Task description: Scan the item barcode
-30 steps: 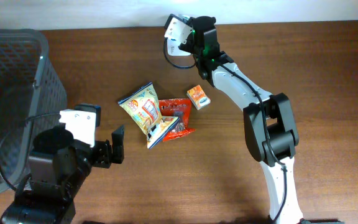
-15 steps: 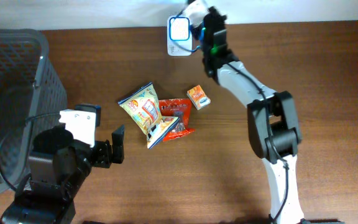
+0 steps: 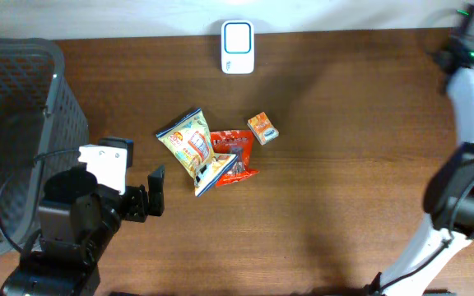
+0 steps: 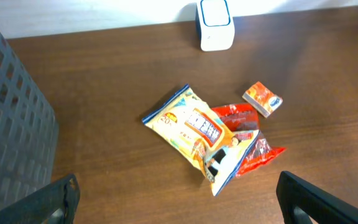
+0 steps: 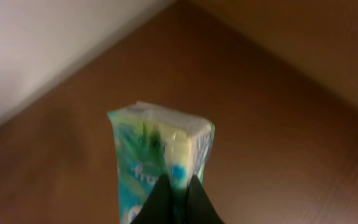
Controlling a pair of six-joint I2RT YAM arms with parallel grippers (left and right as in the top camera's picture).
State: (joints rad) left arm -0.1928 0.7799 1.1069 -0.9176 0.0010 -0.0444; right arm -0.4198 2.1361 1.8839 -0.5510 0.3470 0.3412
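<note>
- The right pincer [image 5: 178, 186] is clamped on a green-and-white pack [image 5: 160, 146]. Its tips pinch only the pack's near end, and the rest sticks out free above the table [image 3: 344, 173].
- In the overhead view that arm sits well to the right of the white scanner [image 3: 237, 48], close to the table's back edge. The pack itself is not visible from above.
- Likely fault: with so little of the pack between the tips, the quick swing away from the scanner could pivot it or let it slip out.
- A second risk is a missed read. The wrist view does not show where the barcode is (the print is blurred), so the wrong face may have met the scanner's window.
- Nothing lies on the stretch of table between the pack and the scanner.
- In front of the scanner lies a small orange box [image 3: 262, 128], the nearest thing to it. Just beyond are a red packet [image 3: 241, 140] and a yellow snack bag [image 3: 188, 141], overlapping.
- A low approach could have brushed the box.
- The left pincer [image 3: 151, 193] stands apart and empty, beyond that heap from the scanner.
- The grey basket [image 3: 56, 90] is well off to the scanner's left.
</note>
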